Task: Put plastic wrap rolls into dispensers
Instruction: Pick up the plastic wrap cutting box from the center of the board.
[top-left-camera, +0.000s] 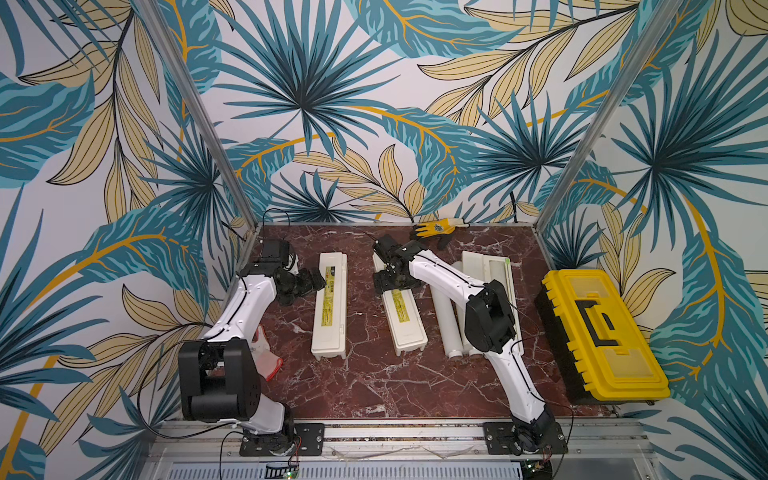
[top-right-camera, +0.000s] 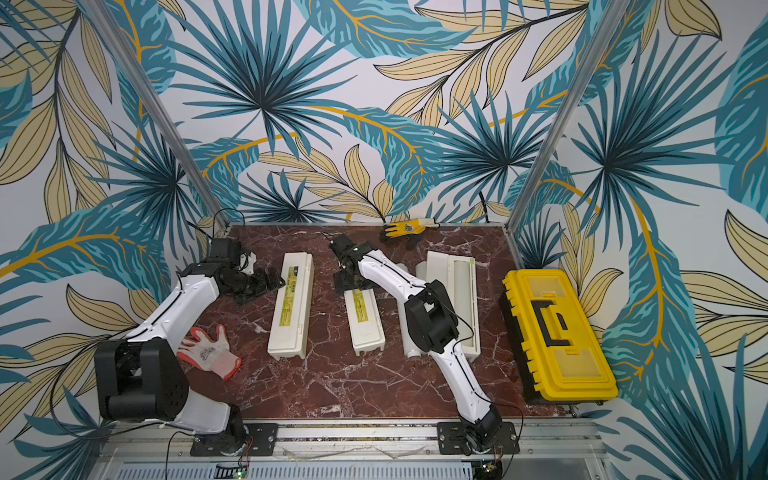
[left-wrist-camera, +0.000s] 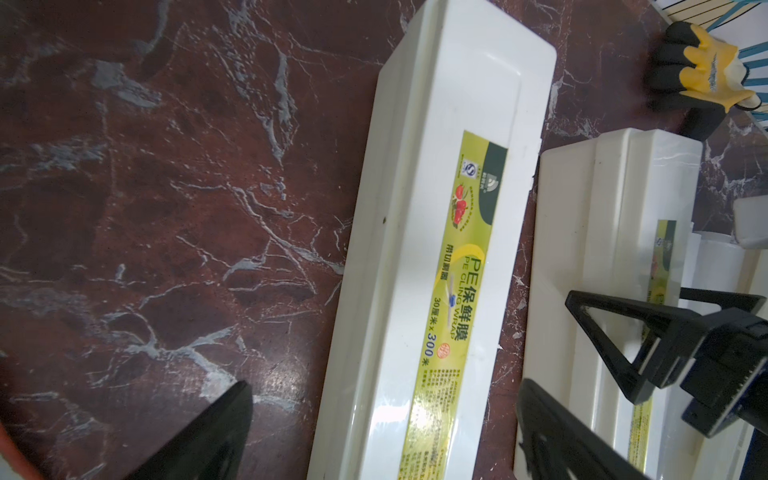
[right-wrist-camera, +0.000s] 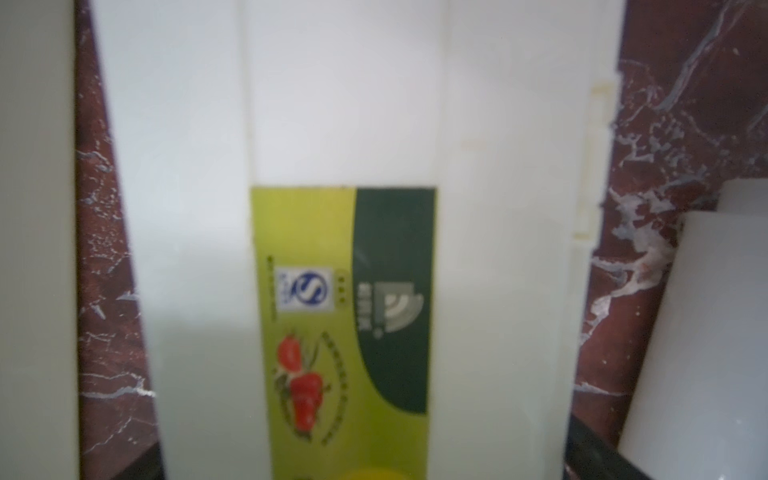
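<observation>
Three cream dispensers lie side by side on the marble table. The left dispenser is closed, and my left gripper hovers open at its left side, with the box between the fingers in the left wrist view. My right gripper stands open astride the far end of the closed middle dispenser. The right dispenser has its lid open. Two plastic wrap rolls lie between the middle and right dispensers, partly under my right arm.
A yellow toolbox stands at the table's right edge. A yellow-black glove lies at the back wall. A red-white glove lies by my left arm. Patterned walls close in three sides.
</observation>
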